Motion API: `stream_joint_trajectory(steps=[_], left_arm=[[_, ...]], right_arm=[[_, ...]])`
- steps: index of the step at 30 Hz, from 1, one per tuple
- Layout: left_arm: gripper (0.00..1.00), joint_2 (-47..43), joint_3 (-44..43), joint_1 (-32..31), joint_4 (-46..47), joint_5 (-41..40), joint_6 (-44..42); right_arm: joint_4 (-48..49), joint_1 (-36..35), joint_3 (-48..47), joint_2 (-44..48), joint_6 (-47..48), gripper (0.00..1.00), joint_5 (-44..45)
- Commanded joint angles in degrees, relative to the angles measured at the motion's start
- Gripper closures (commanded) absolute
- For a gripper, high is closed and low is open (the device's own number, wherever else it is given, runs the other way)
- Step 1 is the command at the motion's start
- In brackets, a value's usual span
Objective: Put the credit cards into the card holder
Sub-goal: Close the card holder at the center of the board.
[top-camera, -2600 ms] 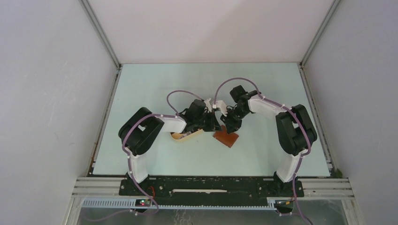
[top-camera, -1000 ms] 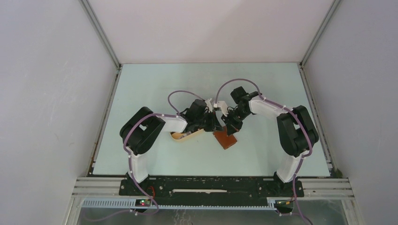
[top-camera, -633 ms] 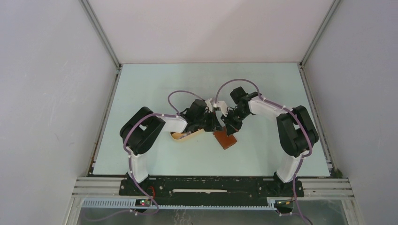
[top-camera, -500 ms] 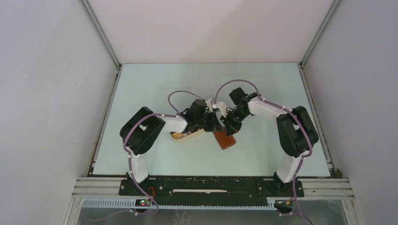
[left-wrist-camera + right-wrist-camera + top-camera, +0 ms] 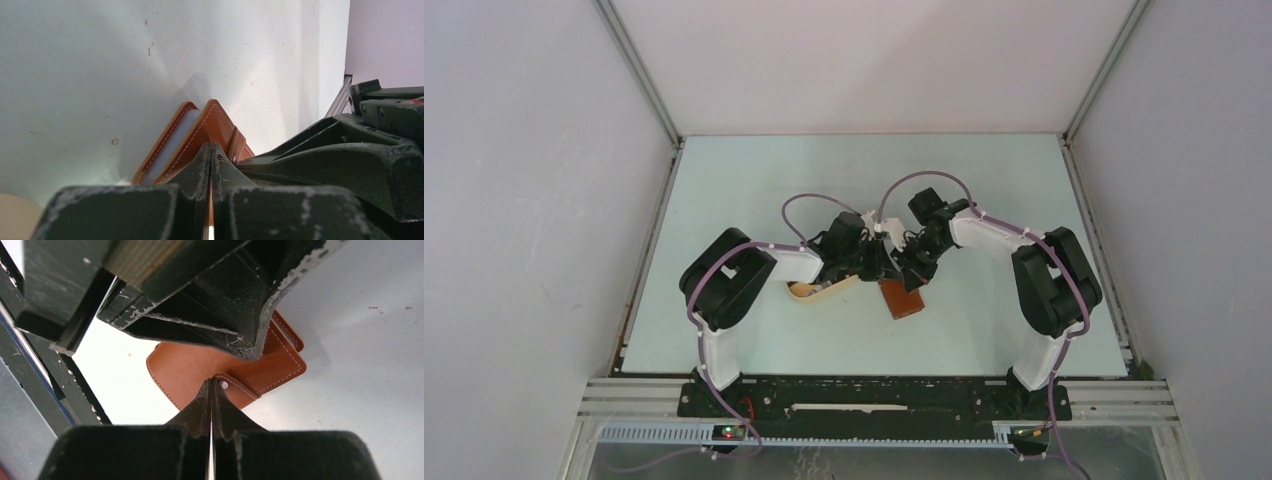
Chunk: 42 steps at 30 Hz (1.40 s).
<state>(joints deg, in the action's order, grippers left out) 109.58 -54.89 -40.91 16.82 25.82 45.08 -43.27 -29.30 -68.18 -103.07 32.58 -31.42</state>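
The reddish-brown card holder (image 5: 905,300) lies mid-table, partly tipped up between both grippers. My left gripper (image 5: 883,267) is shut, pinching one leather cover at its edge (image 5: 210,146). Beside that cover the card holder (image 5: 216,122) gapes a little and shows a greyish pocket (image 5: 172,147). My right gripper (image 5: 908,277) is shut with its tips (image 5: 211,381) on the snap tab (image 5: 240,390) of the card holder (image 5: 187,367). No credit cards show in any view.
The oval cream tray (image 5: 810,292) lies left of the card holder, mostly under my left arm; its corner shows in the left wrist view (image 5: 10,217). The two grippers are almost touching. Grey walls and aluminium rails (image 5: 649,260) bound the table.
My right gripper has stayed close to the left gripper. The card holder has turned from a diamond to a narrower, more upright shape and shifted slightly left.
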Motion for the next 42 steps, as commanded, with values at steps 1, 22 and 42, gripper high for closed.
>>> stream_joint_trajectory(steps=[1, 22, 42], left_arm=[[0.98, 1.0, -0.4, -0.6, -1.6, -1.0, -0.9], [0.98, 1.0, -0.3, -0.5, -1.5, -1.1, -0.8], [0.98, 0.5, 0.4, -0.5, -0.2, -0.8, -0.3]], right_arm=[[2.9, -2.6, 0.9, -0.6, -2.1, 1.0, 0.7], [3.0, -5.2, 2.9, -5.0, -4.5, 1.0, 8.0], [2.3, -3.1, 4.1, -4.6, -5.0, 0.95, 5.2]])
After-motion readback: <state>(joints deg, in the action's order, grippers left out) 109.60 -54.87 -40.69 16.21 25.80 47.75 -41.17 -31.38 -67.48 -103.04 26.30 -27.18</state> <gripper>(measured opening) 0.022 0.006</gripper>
